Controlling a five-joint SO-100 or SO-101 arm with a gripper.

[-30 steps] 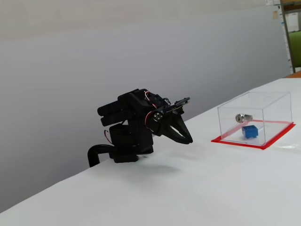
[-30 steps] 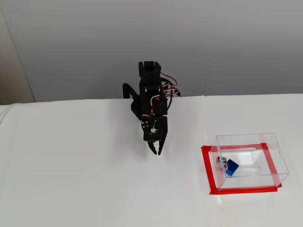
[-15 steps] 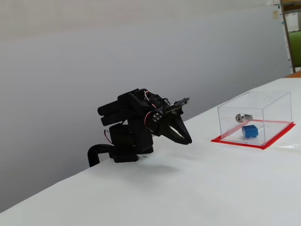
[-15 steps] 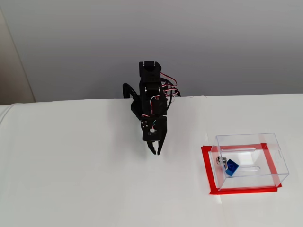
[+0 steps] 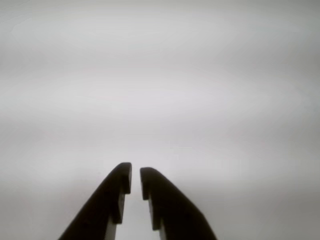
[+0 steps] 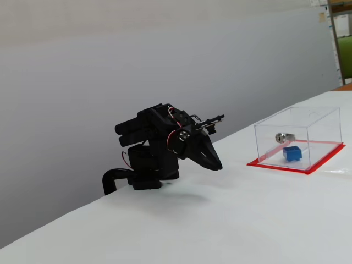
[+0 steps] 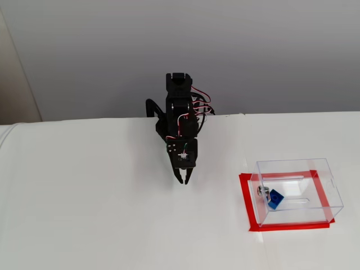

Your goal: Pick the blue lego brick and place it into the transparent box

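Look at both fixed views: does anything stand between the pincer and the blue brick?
Yes. The brick appears to lie inside the clear box, beside a small silver piece, so the box's walls stand between it and the pincer. The table between arm and box is otherwise bare.

The wrist view looks close past the black two-finger gripper (image 5: pixel 135 177) at blank white table (image 5: pixel 160 75). One fixed view sits low, sideways; another looks down frontally. Both share the black folded arm (image 6: pixel 159 146) (image 7: pixel 181 126) and clear red-rimmed plastic box (image 6: pixel 297 137) (image 7: pixel 295 191).
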